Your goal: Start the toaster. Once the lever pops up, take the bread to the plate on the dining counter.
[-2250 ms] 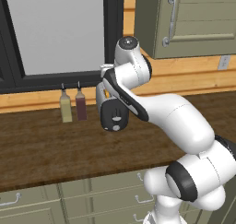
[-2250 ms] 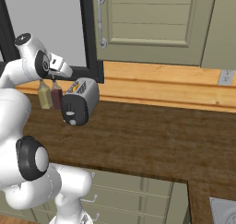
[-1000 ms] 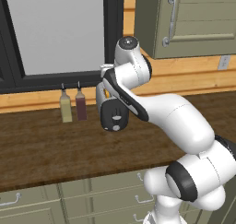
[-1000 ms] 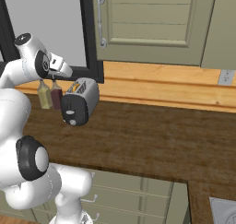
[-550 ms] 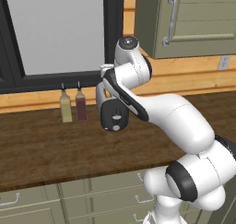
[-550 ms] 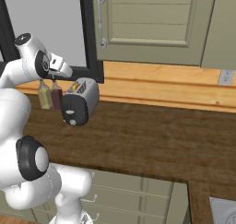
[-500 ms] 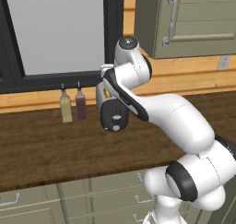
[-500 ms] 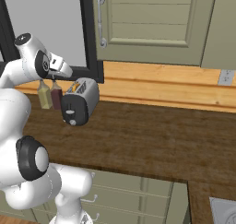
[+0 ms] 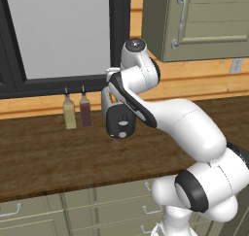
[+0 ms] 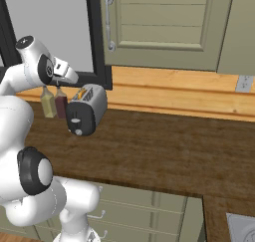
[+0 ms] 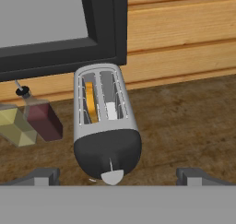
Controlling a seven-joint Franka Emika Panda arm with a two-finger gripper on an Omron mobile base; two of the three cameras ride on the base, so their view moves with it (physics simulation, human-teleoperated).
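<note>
The toaster [image 11: 107,126] is seen standing on the wooden counter [image 10: 164,151] near its back edge, close under the wall boards and the dark window frame [image 11: 103,29], with its black end panel and white knob turned toward the front edge. In the hand view an orange-tan slice, taken to be the bread [image 11: 91,102], sits low in the left slot; the right slot looks empty apart from a pale patch that cannot be identified. Two small bottles [image 9: 77,111] stand just beside the toaster, further along the back edge.

Nothing is found to have changed over the last seconds: toaster, bottles and arm are shown in the same places in the earlier base views as now. The gripper [image 11: 115,176] is held above and in front of the toaster's knob end, its jaws spread wide and pinching nothing, with no contact made.

The stillness is judged to mean one of two things: either the lever is not yet pressed, or toasting is being waited out. The lever's position cannot be read from these views. The bread remains in the toaster, so the carry is not begun.
</note>
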